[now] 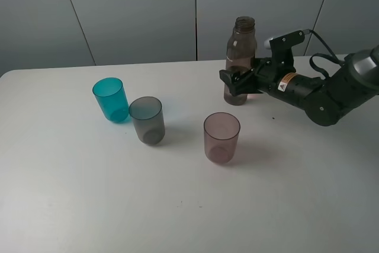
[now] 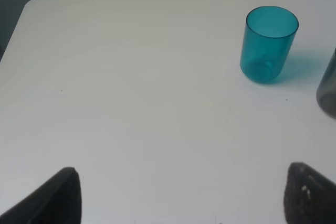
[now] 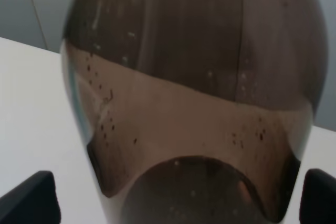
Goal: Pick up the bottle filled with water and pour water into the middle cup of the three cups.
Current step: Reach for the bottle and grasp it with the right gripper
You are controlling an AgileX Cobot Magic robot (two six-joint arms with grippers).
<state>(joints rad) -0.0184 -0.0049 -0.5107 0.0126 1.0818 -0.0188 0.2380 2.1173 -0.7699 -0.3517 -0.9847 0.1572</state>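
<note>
Plainly, the one bit of print in sight is a small orange-and-white sticker (image 1: 288, 83) on the right arm (image 1: 323, 98) just behind the right claw (image 1: 235, 82), and its writing is too small to read. That claw's jaws stand apart on either side of the lower body of the bottle (image 1: 240, 57), which stands upright on the white table (image 1: 177, 217), its threaded neck open at the top. In the right wrist view the bottle fills nearly all the gap between the fingertips (image 3: 26, 199), with a strip of table showing between one finger and the bottle's wall (so not clamped, as far as that view tells), and a water line crosses the brown plastic partway up. Well apart from that claw, off to its side, stand the pinkish-mauve cup (image 1: 221, 137) nearest it, the middle cup (image 1: 147, 119) beyond, and the teal cup (image 1: 111, 99) farthest, just beside the grey one. The bottle sits near the table's far edge, with bare tabletop between claw and cups. The left claw (image 2: 181, 198) hangs with its jaws wide apart over bare table, the teal cup ahead of it and off to one side, the table's rounded corner and edge beyond
</note>
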